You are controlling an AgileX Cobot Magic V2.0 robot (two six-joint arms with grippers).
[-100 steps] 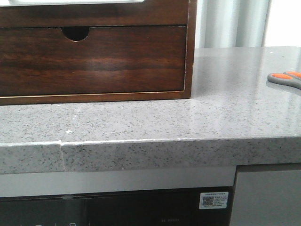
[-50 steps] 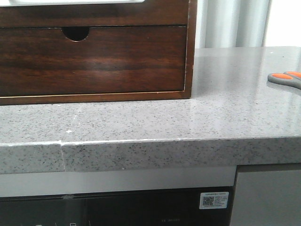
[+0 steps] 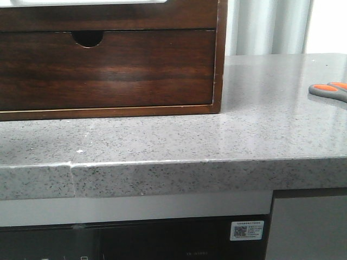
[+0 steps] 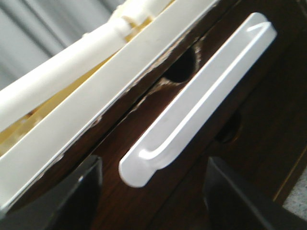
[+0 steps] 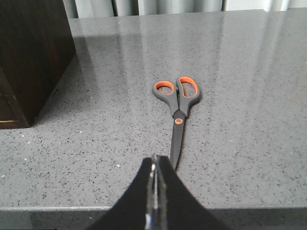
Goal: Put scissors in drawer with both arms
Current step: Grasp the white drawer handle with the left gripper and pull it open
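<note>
The scissors [image 5: 178,108] lie flat on the grey counter, grey handles with orange lining pointing away from my right gripper [image 5: 156,160]. That gripper is shut and empty, and the blade tip lies just beside it. In the front view only the scissors' handles [image 3: 329,90] show, at the right edge. The drawer [image 3: 108,16] is the plain dark front above the notched one. Its white handle [image 4: 81,120] shows in the left wrist view. My left gripper [image 4: 153,191] is open close to the dark wood, its fingers either side of the end of the white handle.
The notched drawer front [image 3: 108,70] sits below the plain one, and its notch [image 4: 180,67] shows in the left wrist view. The cabinet's corner [image 5: 29,62] stands left of the scissors. The counter's front edge [image 3: 173,162] runs across; neither arm shows in the front view.
</note>
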